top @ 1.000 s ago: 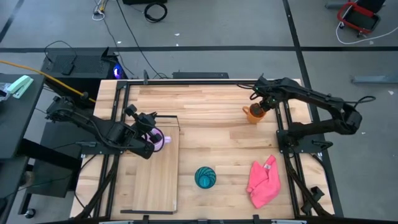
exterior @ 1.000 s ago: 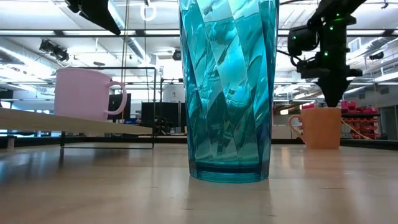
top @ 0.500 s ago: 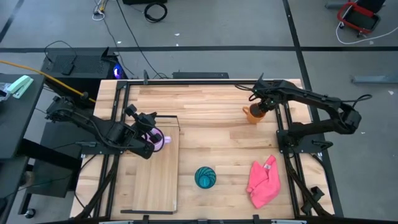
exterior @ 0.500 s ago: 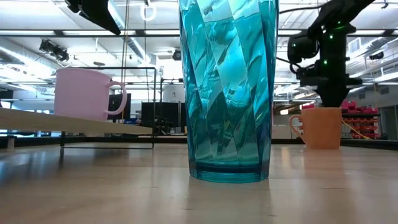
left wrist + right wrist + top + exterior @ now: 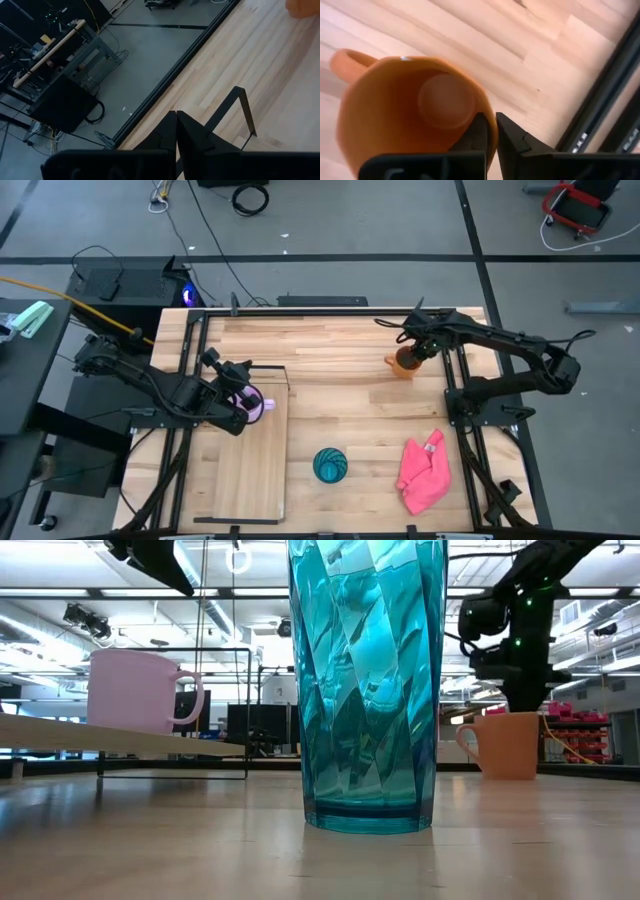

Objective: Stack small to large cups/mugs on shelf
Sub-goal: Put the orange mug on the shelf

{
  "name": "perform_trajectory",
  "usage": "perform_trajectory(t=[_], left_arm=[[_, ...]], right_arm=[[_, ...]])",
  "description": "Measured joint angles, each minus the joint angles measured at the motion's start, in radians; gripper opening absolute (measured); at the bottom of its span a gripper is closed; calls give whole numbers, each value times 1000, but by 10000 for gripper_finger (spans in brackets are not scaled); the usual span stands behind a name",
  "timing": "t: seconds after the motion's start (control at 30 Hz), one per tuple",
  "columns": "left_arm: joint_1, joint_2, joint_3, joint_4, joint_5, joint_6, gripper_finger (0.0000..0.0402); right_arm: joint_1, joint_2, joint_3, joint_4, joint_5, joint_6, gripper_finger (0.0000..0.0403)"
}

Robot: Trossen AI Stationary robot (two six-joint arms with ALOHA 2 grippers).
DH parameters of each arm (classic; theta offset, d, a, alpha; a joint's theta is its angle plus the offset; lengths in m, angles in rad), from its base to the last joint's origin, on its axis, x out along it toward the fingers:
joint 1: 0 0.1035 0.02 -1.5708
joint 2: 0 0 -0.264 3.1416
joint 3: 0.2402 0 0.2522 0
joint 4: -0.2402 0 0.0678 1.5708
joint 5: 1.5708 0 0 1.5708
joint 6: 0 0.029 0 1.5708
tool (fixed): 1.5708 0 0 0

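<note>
Orange mug (image 5: 403, 362) on the table's far right part, right gripper (image 5: 490, 131) pinching its rim from above, arm reaching in from the right, lilac mug (image 5: 254, 404) on the shelf (image 5: 240, 480) well left, left gripper (image 5: 238, 384) above it, fingers pressed together, teal cup (image 5: 330, 465) near the shelf.

High cam looks straight down over the whole surface (image 5: 340, 395); low cam sits at surface level, nose right up against the teal cup (image 5: 367, 680). Both catch the orange mug (image 5: 403, 362).
</note>
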Motion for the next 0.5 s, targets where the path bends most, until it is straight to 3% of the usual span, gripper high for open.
perform_trajectory(t=[0.27, 0.5], left_arm=[[0, 0, 0, 0, 0, 0, 19], [0, 0, 0, 0, -4, 0, 22]], right_arm=[[13, 2, 4, 56, -14, -110, 17], [97, 7, 83, 54, -9, -167, 15]])
